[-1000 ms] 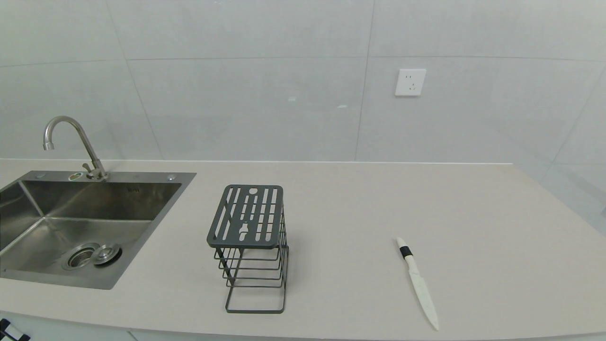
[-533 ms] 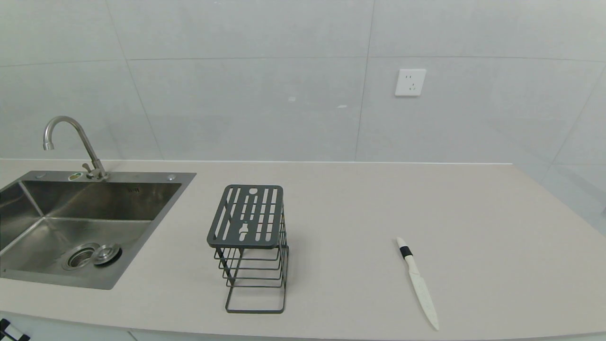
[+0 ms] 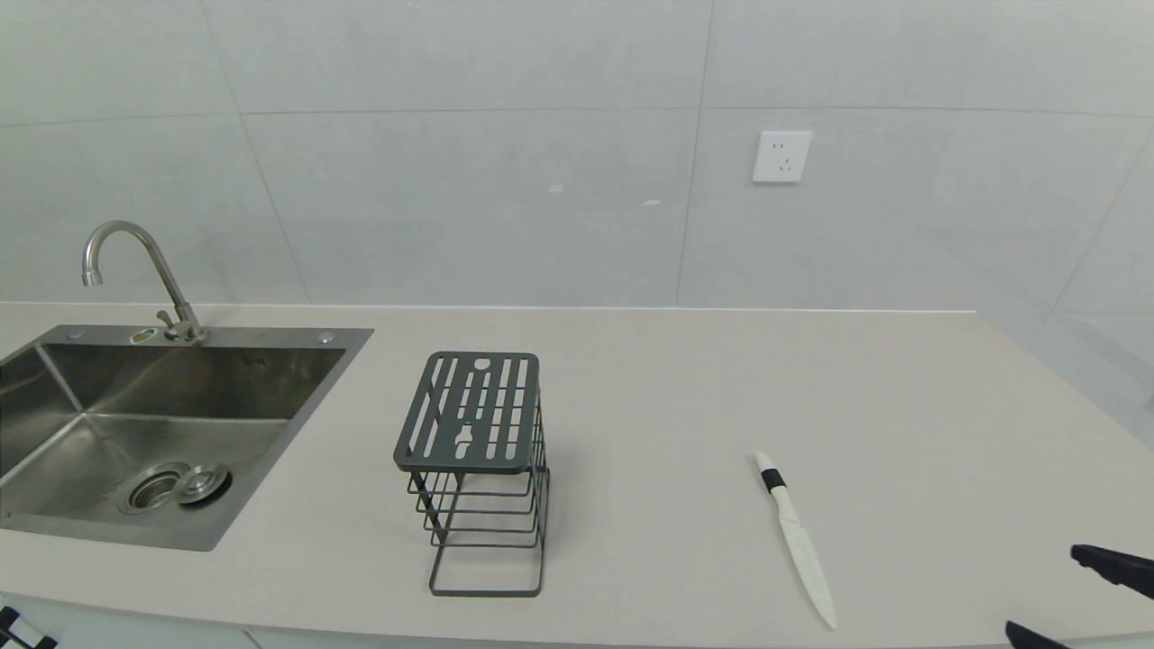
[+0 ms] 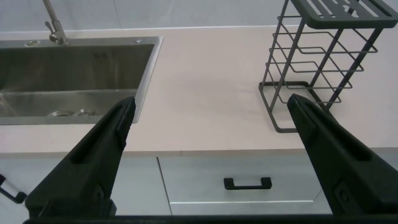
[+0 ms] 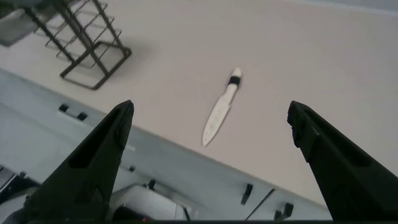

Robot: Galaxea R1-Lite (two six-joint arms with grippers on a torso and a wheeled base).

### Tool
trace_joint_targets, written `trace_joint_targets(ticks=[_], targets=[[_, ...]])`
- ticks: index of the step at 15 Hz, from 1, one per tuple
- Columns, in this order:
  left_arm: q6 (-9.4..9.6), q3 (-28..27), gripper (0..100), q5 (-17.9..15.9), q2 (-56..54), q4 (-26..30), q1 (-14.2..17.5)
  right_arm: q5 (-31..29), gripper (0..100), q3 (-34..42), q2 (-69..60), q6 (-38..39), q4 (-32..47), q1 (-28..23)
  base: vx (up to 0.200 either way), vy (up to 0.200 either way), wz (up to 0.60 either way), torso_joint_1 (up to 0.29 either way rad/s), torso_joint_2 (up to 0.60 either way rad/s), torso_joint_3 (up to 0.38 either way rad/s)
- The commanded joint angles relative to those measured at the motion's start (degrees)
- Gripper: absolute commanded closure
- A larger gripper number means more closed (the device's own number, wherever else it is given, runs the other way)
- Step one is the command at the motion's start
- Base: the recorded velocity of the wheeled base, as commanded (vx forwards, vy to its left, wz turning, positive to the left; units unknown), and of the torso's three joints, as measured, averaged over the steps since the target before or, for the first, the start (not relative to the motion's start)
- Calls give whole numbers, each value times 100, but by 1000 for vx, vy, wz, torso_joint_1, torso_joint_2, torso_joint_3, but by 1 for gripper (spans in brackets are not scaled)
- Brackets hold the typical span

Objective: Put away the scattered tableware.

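Jaws of the left gripper and right gripper stand wide open, empty. The knife lies flat on the countertop, lower right in head view, well apart from the rack. A clumsy push could slide it off the near edge. Head view gives the rack's slotted top; right wrist view, that edge.

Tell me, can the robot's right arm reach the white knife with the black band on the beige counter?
Probably yes. The open right gripper hangs by the front edge of the beige countertop, and the white knife with a black band lies flat nearby, with nothing between them.
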Motion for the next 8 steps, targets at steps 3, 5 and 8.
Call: trace_joint_targets(ticks=[3,5,8], targets=[[8,0,0,1,-2,-4,1,-482,0,-855,1807,-1,49,728,0,0,0,0,0,0],[8,0,0,1,-2,-4,1,-868,0,-1329,2554,7,145,1079,0,0,0,0,0,0],[17,0,0,1,-2,-4,1,-1115,0,-1364,3064,7,163,1132,0,0,0,0,0,0]])
